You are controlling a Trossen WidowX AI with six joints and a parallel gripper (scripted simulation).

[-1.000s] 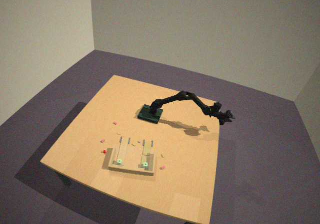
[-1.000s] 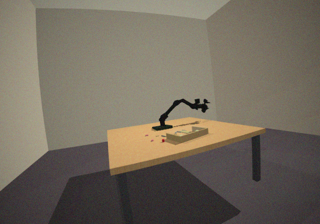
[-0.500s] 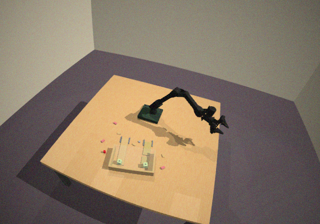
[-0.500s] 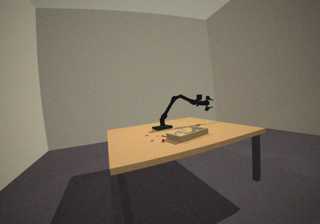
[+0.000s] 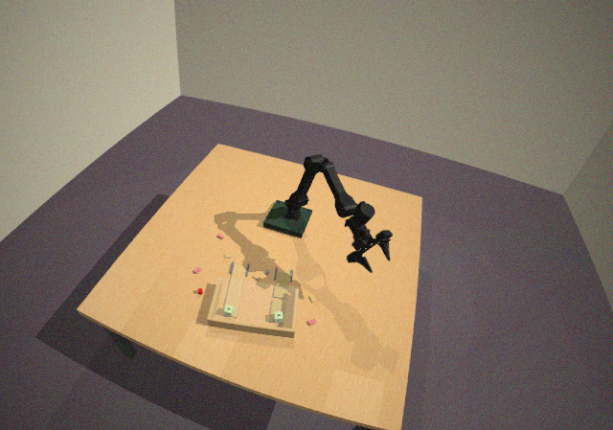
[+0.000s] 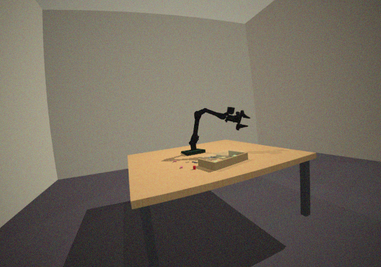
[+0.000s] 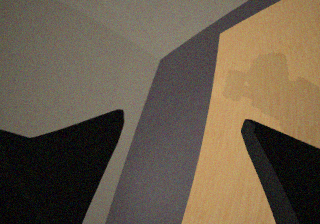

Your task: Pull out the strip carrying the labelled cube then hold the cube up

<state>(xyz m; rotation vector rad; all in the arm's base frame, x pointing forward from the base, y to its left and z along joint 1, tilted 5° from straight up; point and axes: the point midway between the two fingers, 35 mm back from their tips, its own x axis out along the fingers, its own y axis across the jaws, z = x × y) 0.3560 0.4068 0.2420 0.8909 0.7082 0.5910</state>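
Overhead view, read from left to right. At the far left of the working area lie small loose pieces: a pink block (image 5: 220,236), a second pink block (image 5: 196,270) and a red piece (image 5: 199,290), all well apart from the task's things and apparently mere distractors.

Next comes the shallow tray (image 5: 251,330), set near the front edge of the table (image 5: 148,247). Its walls keep the cubes out of direct reach, which is presumably why each cube rides on a strip that can be drawn out toward the arm. The left strip (image 5: 234,289) looks continuous along its length and carries the left cube (image 5: 229,309) at its near end. The right strip (image 5: 282,294) looks broken into separate pieces, with the right cube (image 5: 279,316) at its near end. A dark mark shows on the right cube; at this size it cannot be settled which cube is the labelled one. Thin blue posts (image 5: 247,268) stand at the far ends of the strips, seemingly handles or guides.

Further right, the arm's base (image 5: 287,217) sits near the table's centre. At the far right, the gripper (image 5: 371,256) hangs high above the table, well apart from the tray, its jaws spread wide and nothing between them. The wrist view shows only the table edge and floor past the fingers, so no strip has been approached. The gripper is judged to be in transit, held open in readiness for a strip end.
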